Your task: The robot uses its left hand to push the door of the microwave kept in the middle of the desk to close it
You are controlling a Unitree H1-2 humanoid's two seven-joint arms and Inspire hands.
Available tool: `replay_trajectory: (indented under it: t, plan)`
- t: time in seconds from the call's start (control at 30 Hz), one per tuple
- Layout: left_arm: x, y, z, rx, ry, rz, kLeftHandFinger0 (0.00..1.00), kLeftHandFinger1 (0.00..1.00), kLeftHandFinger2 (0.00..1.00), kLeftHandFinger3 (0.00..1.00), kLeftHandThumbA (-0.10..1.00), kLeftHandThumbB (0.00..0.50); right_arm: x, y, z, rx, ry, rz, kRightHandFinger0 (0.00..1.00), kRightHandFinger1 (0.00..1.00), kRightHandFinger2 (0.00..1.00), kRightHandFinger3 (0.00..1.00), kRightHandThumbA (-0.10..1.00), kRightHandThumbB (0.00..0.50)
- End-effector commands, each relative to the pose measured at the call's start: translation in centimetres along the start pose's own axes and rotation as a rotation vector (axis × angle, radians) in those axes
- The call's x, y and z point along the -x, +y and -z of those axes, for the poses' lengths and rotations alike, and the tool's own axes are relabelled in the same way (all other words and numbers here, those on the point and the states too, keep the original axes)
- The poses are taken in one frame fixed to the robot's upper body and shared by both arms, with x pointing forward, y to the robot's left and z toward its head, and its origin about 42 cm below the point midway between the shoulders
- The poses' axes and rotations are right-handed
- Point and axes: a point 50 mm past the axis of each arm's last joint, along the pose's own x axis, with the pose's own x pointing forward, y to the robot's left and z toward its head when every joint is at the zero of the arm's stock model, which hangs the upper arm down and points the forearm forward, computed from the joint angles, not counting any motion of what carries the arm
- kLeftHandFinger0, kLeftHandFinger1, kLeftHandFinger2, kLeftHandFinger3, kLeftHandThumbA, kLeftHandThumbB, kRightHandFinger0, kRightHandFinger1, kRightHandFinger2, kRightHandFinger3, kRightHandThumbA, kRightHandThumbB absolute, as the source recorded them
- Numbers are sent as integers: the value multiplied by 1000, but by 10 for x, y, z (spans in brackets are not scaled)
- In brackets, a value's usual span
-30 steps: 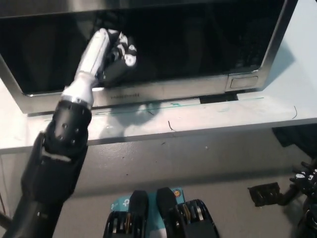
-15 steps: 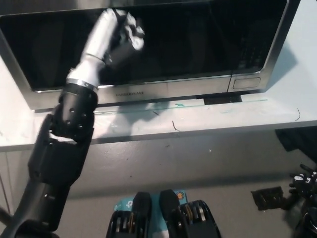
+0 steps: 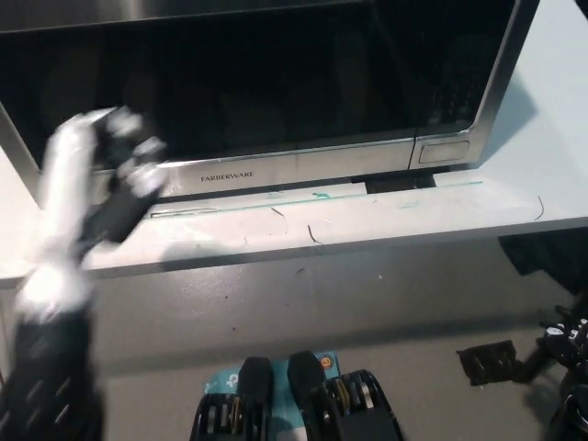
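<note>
White desk (image 3: pixel 551 138) carries the microwave (image 3: pixel 276 175) at 12 o'clock, its dark door (image 3: pixel 248 83) flush with the steel frame. Left hand (image 3: pixel 106 184) blurs at 9 o'clock, finger spread impossible to tell; right hand (image 3: pixel 565 340) rests at 4 o'clock

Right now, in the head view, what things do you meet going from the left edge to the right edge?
Left hand, blurred, at the left → brand lettering on the steel strip below the microwave door → door button → bare desk → right hand, low at the right edge.
</note>
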Motion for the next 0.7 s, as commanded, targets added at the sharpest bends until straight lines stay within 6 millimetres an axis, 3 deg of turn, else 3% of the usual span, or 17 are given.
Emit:
replay_trajectory:
  t: [0.0,0.07,0.1,0.2,0.23,0.3,0.33,0.37,0.4,0.43,0.5,0.53,0.57,0.63,0.67]
  plan:
    - [32,21,8,54,44,-33,49,66,190,305,-100,22,-9,0,-27,11,-94,1,276,292,418,630,-100,44]
    - [44,24,17,65,105,-77,18,37,161,292,-100,34,-11,-1,-32,9,-105,-5,331,344,472,650,-100,36]
    - [65,32,30,30,125,-91,23,45,175,308,-100,17,-12,-1,-32,2,-106,-11,376,386,517,659,-100,37]
    - [84,38,46,13,167,-104,57,75,213,346,-100,12,-14,-2,-32,0,-104,-10,411,422,546,671,-100,41]
    - [92,41,54,-12,193,-116,61,76,208,348,-100,18,-14,-2,-32,-15,-102,-6,325,346,484,654,-100,42]
    - [111,42,76,-47,289,-143,82,84,208,355,-72,24,-14,-3,-29,-9,-105,-4,363,378,507,643,-100,46]
    - [112,42,77,-48,292,-145,85,85,209,357,-59,21,-14,-3,-29,-9,-105,-4,382,391,512,646,-100,47]
    - [120,40,86,-22,330,-150,68,67,194,353,-98,18,-15,-4,-29,4,-104,-3,435,443,557,647,-100,48]
    - [127,39,93,-24,396,-166,65,66,195,356,-100,28,-14,-2,-28,-1,-96,-6,432,432,545,654,-100,45]
    - [134,35,102,-20,432,-182,44,44,170,336,-100,44,-14,-2,-28,4,-98,-6,398,410,531,670,-100,42]
    - [156,28,130,-67,534,-177,1,11,140,298,-100,21,-14,-2,-28,-3,-99,-13,360,371,498,688,-100,38]
    - [157,28,132,-67,535,-178,0,9,138,295,-100,20,-14,-3,-28,-4,-99,-14,357,370,496,689,-100,38]
    - [163,25,140,-46,587,-189,0,0,130,286,-100,35,-14,-3,-28,-28,-91,-9,256,279,423,663,-100,45]
    - [169,22,159,-95,694,-155,0,22,173,326,-100,20,-13,-3,-31,-35,-86,11,108,149,328,628,-100,53]
    - [170,21,165,-116,741,-156,1,38,199,345,-100,17,-13,-2,-31,-29,-84,11,163,192,364,640,-100,47]
